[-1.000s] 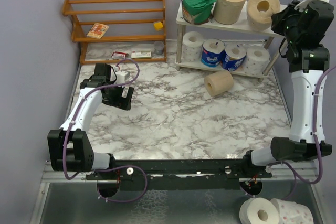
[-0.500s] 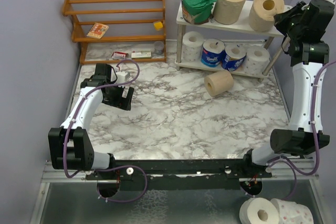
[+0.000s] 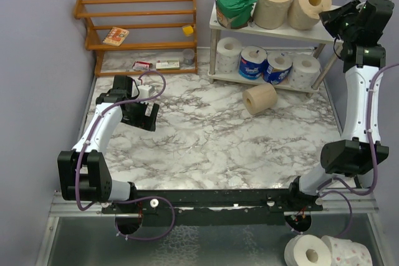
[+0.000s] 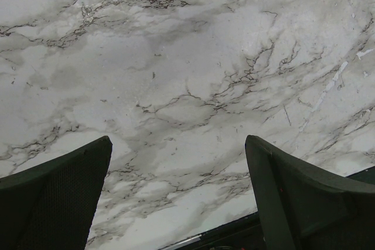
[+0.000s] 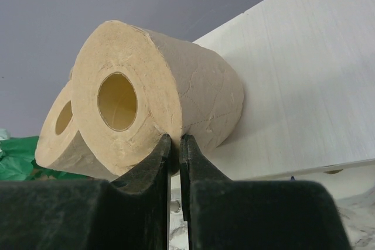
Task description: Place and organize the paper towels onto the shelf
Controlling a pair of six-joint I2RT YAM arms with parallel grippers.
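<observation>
- Far left, at the back wall: wooden rack [image 3: 137, 10] with small odds and ends, no part of this job.
- Left gripper [image 4: 179, 162]: spread fully wide, low over bare marble table [image 3: 206, 141], holding nothing.
- Shelf [image 5: 293, 74], top board, left end: green pack [image 3: 235, 3], then a tan roll [image 3: 275, 4] just beside it.
- Lower tier: four rolls in a row, white [image 3: 229, 54], two blue-wrapped [image 3: 252, 61], one more white-looking at the end [image 3: 305, 70].
- Loose tan roll [image 3: 259, 98] on its side on the table in front of the shelf, not yet placed; likely to trundle away if clipped off-centre.
- Second tan roll [image 5: 158, 103] on the top board, tipped up at a slant, not yet upright, seemingly against its neighbour.
- Right gripper [image 5: 174, 141]: clamped shut on nothing, tips right at that roll's lower front edge.
- Risk here: a shove from closed tips off the roll's middle could spin it or send it rolling off the board's edge; too hard, and the whole row gets jostled.
- Bottom right, off the table: two spare rolls [image 3: 307, 253] waiting.
</observation>
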